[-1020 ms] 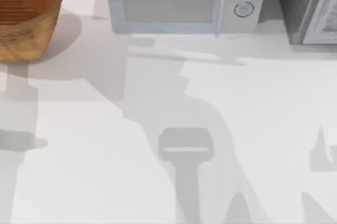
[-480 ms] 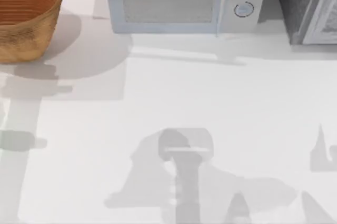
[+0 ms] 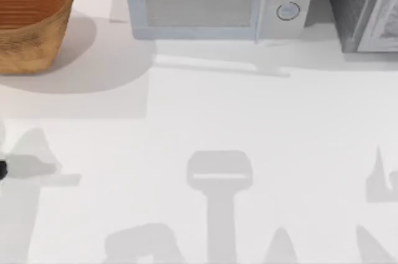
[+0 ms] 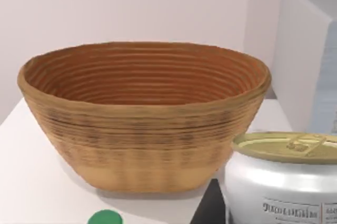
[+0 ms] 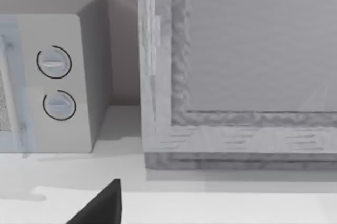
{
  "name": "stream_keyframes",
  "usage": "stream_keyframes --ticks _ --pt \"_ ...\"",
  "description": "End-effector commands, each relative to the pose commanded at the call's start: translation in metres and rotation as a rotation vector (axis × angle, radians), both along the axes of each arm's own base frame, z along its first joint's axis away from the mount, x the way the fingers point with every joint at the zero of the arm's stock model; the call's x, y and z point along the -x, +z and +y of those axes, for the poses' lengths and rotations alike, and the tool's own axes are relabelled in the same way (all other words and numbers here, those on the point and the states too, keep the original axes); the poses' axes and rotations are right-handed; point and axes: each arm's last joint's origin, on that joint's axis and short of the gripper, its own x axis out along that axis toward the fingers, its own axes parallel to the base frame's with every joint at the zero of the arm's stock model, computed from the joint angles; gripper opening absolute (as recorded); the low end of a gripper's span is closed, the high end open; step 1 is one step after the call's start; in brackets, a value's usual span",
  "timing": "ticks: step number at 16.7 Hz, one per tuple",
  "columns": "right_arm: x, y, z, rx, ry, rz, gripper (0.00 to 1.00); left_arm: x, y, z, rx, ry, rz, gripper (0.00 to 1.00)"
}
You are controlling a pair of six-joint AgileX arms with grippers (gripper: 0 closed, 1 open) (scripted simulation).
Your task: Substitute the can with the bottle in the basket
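Observation:
The basket [image 3: 31,22] stands at the table's far left corner; in the left wrist view the basket [image 4: 142,113] is orange-brown wicker and nothing shows inside it. The white can [image 4: 284,182], gold-olive on top, hangs close to the camera, pressed against a dark finger [image 4: 210,208] of my left gripper [image 4: 247,211], which looks shut on it. A green round cap [image 4: 105,217], apparently the bottle's, peeks in below the basket. A dark bit of my left arm [image 3: 2,169] shows at the table's left edge. My right gripper [image 5: 102,205] hangs before the back appliances.
A pale microwave [image 3: 214,3] stands along the back edge, with a grey cabinet [image 3: 364,6] to its right. The right wrist view faces the microwave's dials [image 5: 55,84] and the cabinet door [image 5: 253,50]. White table [image 3: 249,121] spreads in front.
The arm's shadow has slid from the table's middle to the front left. A dark piece of my left arm has come into the top view at the left edge.

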Motion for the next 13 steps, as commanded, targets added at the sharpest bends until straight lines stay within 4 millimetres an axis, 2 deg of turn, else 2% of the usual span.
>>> stream_keyframes --ticks 3,5,13 --pt "0.000 0.000 0.000 0.000 0.000 0.000 1.00 0.005 -0.033 -0.001 -0.003 0.001 -0.056 0.00" --pt "0.000 0.000 0.000 0.000 0.000 0.000 1.00 0.005 -0.043 -0.001 -0.005 0.000 -0.072 0.00" --pt "0.000 0.000 0.000 0.000 0.000 0.000 1.00 0.005 -0.042 -0.002 -0.005 -0.007 -0.079 0.00"
